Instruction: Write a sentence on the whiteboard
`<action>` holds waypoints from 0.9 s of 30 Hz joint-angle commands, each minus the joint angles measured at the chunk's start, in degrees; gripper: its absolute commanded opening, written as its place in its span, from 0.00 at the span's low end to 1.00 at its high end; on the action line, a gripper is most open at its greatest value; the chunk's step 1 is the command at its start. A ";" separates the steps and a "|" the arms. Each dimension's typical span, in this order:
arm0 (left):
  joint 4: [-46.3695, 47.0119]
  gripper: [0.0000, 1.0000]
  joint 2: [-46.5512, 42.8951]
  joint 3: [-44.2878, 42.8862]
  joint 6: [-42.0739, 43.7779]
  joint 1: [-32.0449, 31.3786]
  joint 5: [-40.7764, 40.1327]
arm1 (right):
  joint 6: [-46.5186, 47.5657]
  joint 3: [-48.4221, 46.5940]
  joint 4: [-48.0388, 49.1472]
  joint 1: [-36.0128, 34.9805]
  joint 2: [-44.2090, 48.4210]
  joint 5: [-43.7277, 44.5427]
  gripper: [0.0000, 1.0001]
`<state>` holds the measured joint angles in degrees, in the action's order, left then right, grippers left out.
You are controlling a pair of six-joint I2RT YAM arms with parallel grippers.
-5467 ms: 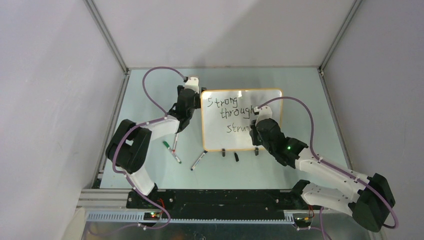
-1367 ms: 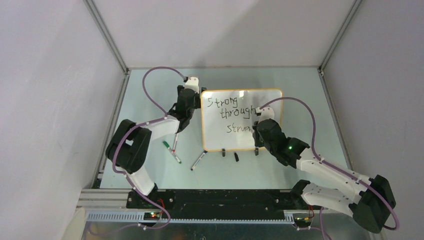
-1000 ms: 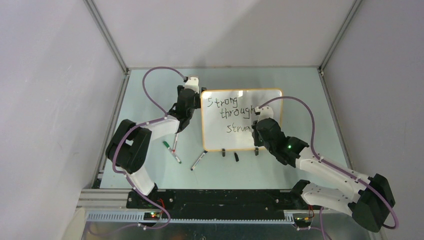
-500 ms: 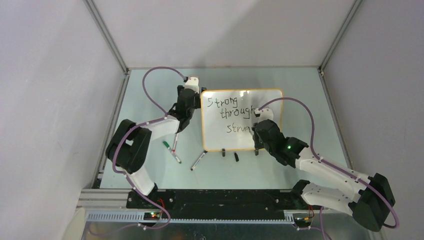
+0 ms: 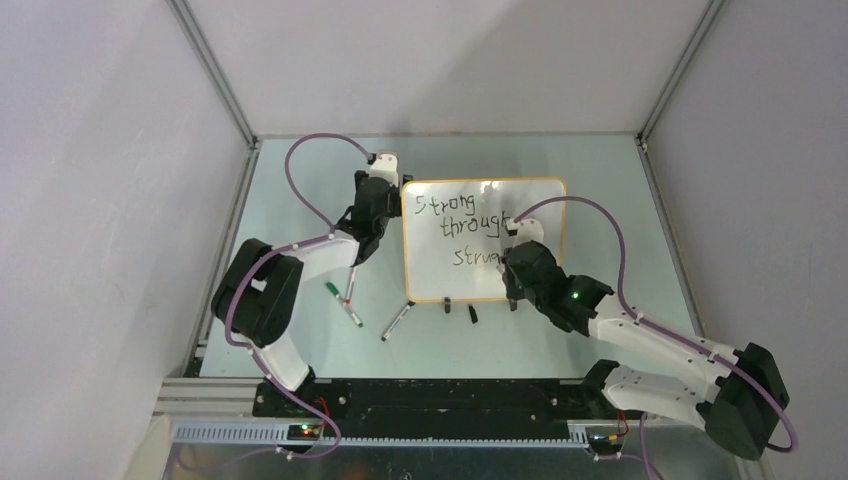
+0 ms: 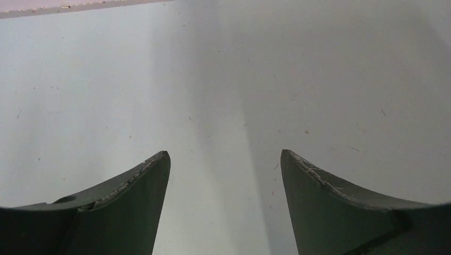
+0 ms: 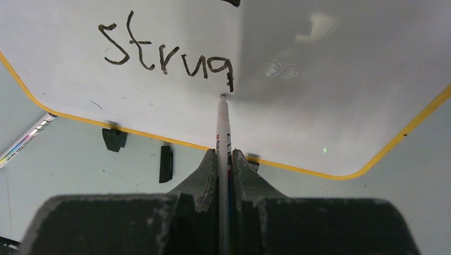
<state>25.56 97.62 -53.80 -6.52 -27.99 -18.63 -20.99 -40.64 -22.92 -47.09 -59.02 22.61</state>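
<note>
Left of centre in the top view, on the pale green table (image 5: 300, 200): green-capped marker (image 5: 331, 290), second loose marker (image 5: 354, 314) just beside it, third loose marker (image 5: 396, 322) a little further right, near the board's lower left corner. All three lying flat, untouched by either arm.

Left gripper (image 6: 224, 154): positioned next to the left edge of the whiteboard (image 5: 440, 280), near its upper corner. Fingers spread wide, nothing between them. Only bare pale surface visible beyond the fingertips in the left wrist view.

Whiteboard: centred on the table between the two arms, orange-yellow rim all round. Two black clip feet (image 5: 447, 303) on the near edge. Small black cap (image 5: 473, 313) on the table just in front of that edge, between the feet.

The sentence (image 5: 470, 228): black lettering in three staggered lines, "Strong" at upper left, "through" below and to the right, partly hidden by the right arm, and "strug" lowest.

Right gripper (image 7: 224, 154): over the board's lower right part, fingers clamped tight on the writing marker (image 7: 222, 127). Marker tip in contact with the board, directly below the tail of the final "g".
</note>
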 commanded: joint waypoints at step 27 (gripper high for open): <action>2.12 0.82 -1.07 0.11 -0.07 -0.14 0.61 | 1.30 -2.07 2.94 0.16 -1.97 0.11 0.00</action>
<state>25.56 97.62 -53.80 -6.52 -27.99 -18.63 -20.32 -40.64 -20.73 -47.13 -60.75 21.30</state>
